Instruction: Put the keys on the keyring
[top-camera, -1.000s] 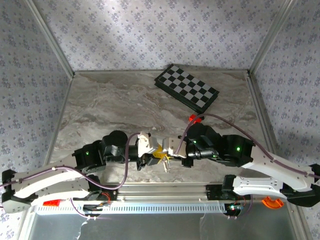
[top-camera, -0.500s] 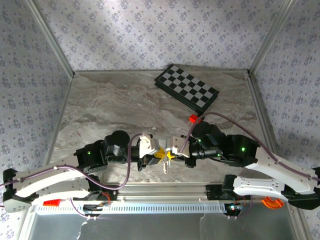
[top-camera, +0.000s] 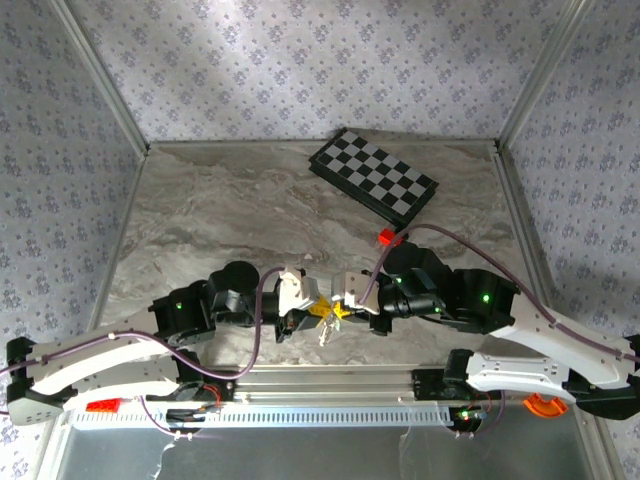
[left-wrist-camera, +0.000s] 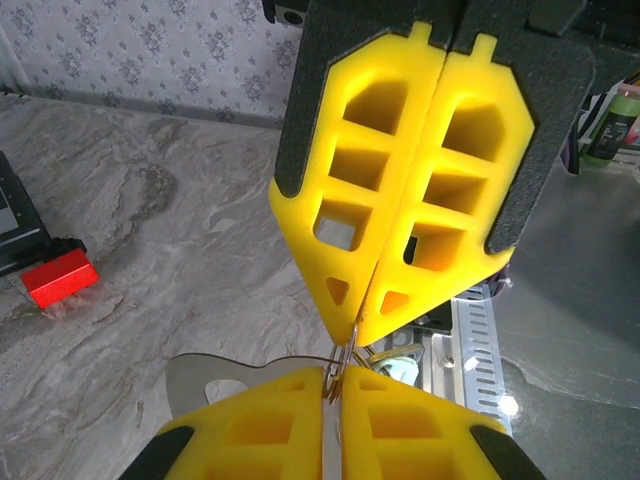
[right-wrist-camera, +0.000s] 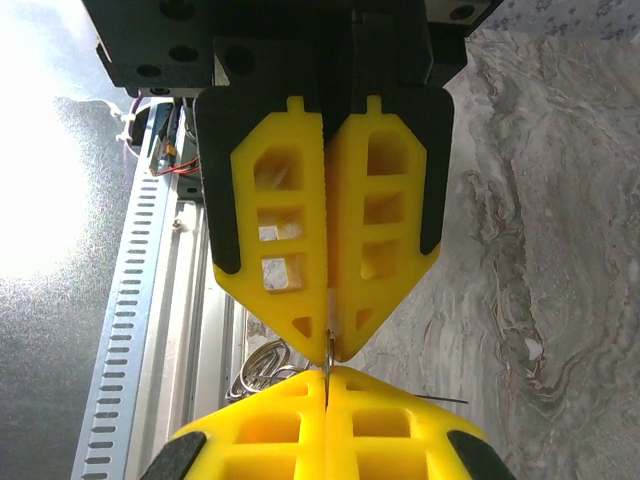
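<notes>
Meeting tip to tip over the near edge of the counter (top-camera: 220, 215), the left fingers (top-camera: 316, 304) are slightly open around the keyring and the right fingers (top-camera: 341, 310) are pressed shut on it. Its thin wire runs straight between the two pairs of tips. A flat silver key (left-wrist-camera: 212, 374) sticks out beside the left fingers, and a mint-green piece (left-wrist-camera: 400, 368) sits just behind the wire. From above, the keys (top-camera: 325, 333) dangle just below the joined tips.

Most of the keyring (left-wrist-camera: 345, 352) and keys (left-wrist-camera: 398, 365) behind the yellow pads (left-wrist-camera: 365, 140), too small from above.
</notes>
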